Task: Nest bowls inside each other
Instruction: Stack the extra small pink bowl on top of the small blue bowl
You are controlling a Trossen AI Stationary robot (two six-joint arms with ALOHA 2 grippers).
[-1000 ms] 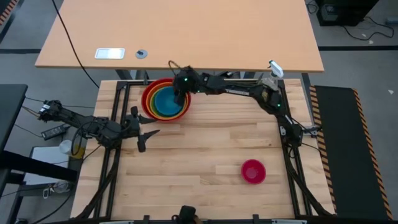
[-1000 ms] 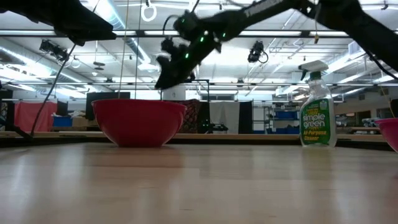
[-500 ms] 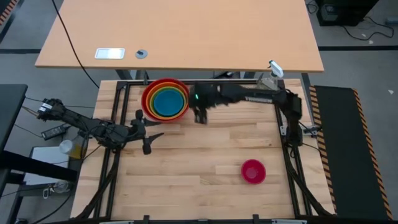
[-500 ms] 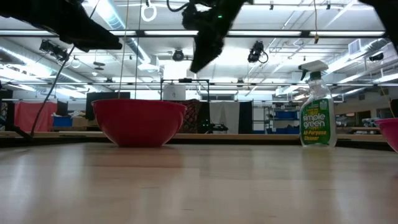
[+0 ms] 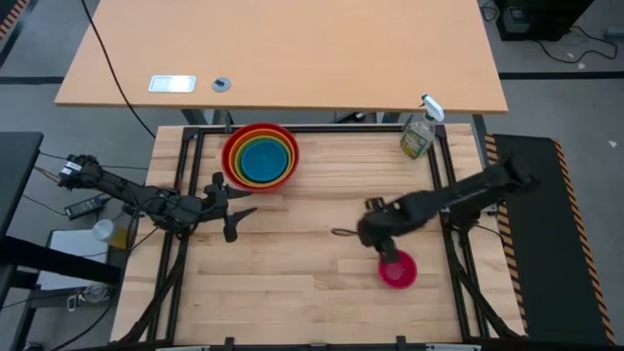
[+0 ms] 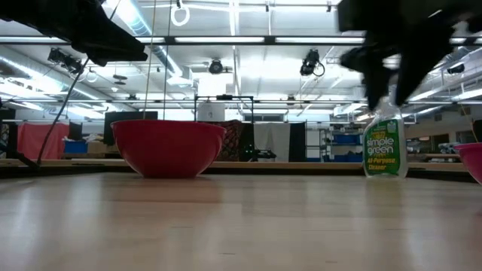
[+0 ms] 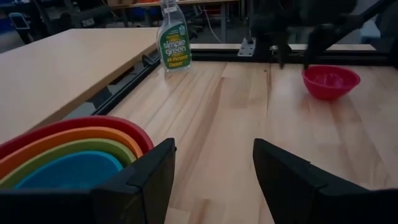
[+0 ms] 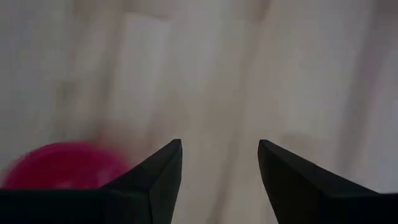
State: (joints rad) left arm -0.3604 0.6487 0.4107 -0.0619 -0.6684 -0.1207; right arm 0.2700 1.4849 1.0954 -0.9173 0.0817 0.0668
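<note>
The pink bowl (image 5: 397, 270) is small, round and glossy, sitting upright and alone on the wooden table (image 5: 292, 273). The right claw (image 5: 388, 255) hangs just above its rim, on the side toward the stack, fingers spread and holding nothing. The stack (image 5: 259, 156) is red, orange, green and blue bowls nested together, well away from this claw, near the table's far edge. The left claw (image 5: 232, 208) waits near the stack, also spread and empty. Bare wood lies between the pink bowl and the stack. A spray bottle (image 5: 417, 137) stands at the far right corner.
</note>
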